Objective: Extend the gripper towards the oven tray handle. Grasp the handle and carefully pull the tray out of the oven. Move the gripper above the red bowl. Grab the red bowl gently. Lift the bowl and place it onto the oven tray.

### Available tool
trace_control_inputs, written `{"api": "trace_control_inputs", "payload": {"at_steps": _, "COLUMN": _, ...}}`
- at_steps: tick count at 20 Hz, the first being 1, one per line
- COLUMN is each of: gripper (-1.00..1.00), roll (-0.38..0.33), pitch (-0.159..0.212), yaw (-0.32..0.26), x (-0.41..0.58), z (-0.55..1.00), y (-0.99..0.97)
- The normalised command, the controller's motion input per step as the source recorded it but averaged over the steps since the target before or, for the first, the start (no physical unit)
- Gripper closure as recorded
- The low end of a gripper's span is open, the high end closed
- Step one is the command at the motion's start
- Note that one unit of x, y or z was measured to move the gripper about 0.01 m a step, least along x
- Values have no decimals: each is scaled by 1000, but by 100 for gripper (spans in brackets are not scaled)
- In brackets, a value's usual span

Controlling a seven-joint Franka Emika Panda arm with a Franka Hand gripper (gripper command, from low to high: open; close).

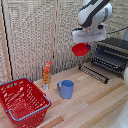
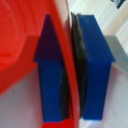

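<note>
My gripper [image 1: 83, 43] is shut on the rim of the red bowl [image 1: 80, 49] and holds it in the air, above and just to the exterior view's left of the tray [image 1: 95, 71]. The tray, a dark rack of thin bars, is pulled out in front of the oven [image 1: 112, 54] at the exterior view's right. In the wrist view the two blue fingertips [image 2: 95, 70] pinch the red bowl's wall [image 2: 20, 45] between them, with pale wood visible behind.
A blue mug [image 1: 65, 89] stands on the wooden table [image 1: 95, 102] near the middle. An orange bottle [image 1: 46, 75] stands behind it. A big red wire basket [image 1: 22, 100] sits at the exterior view's left. A slatted screen backs the scene.
</note>
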Motion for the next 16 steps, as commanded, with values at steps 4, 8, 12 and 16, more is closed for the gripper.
{"api": "trace_control_inputs", "payload": {"at_steps": 4, "gripper": 100, "roll": 0, "pitch": 0, "yaw": -261, "x": -41, "z": 10, "y": -521}}
{"api": "trace_control_inputs", "payload": {"at_steps": 8, "gripper": 100, "roll": 0, "pitch": 0, "yaw": -271, "x": -49, "z": 0, "y": -498}}
{"api": "trace_control_inputs", "payload": {"at_steps": 12, "gripper": 100, "roll": 0, "pitch": 0, "yaw": -240, "x": -51, "z": 9, "y": -576}}
{"api": "trace_control_inputs", "payload": {"at_steps": 16, "gripper": 100, "roll": 0, "pitch": 0, "yaw": -203, "x": -14, "z": 3, "y": -674}}
